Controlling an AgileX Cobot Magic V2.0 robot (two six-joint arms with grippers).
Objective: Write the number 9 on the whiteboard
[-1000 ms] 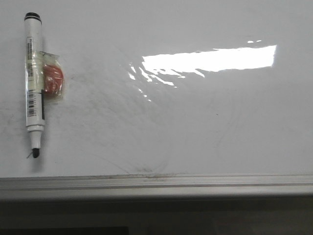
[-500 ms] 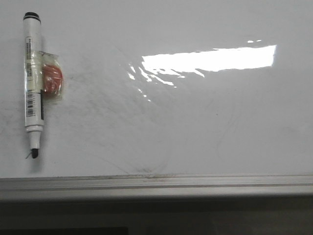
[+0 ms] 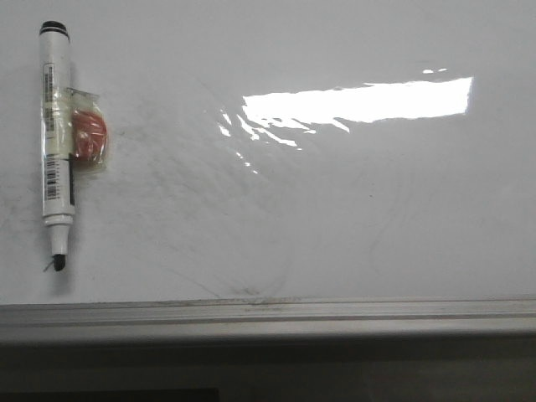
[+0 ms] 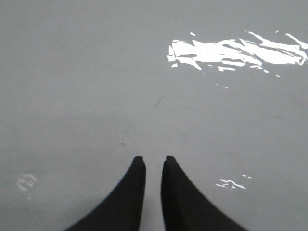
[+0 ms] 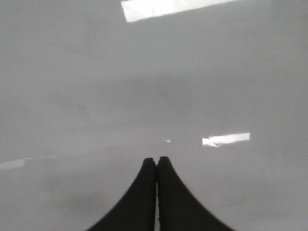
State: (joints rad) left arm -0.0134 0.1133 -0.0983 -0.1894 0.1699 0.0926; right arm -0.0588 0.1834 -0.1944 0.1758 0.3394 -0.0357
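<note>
The whiteboard (image 3: pixel 335 218) is glossy white with faint grey smudges, and no number 9 shows on it. A white marker (image 3: pixel 56 126) with a black cap end and a bare black tip lies on the board at the far left, tip toward the rail. Neither gripper shows in the front view. My left gripper (image 4: pixel 153 161) hangs over bare board (image 4: pixel 96 86), its jaws a narrow gap apart and empty. My right gripper (image 5: pixel 156 161) is shut and empty over bare board (image 5: pixel 216 96).
A red piece in clear tape (image 3: pixel 88 136) is stuck to the marker's side. A grey metal rail (image 3: pixel 268 314) runs along the board's near edge, with dark space below it. A short thin dark stroke (image 4: pixel 156 103) lies ahead of the left gripper. Bright glare (image 3: pixel 360 100) sits mid-board.
The marker with its red piece sits where it did a second ago. Nothing has changed.
</note>
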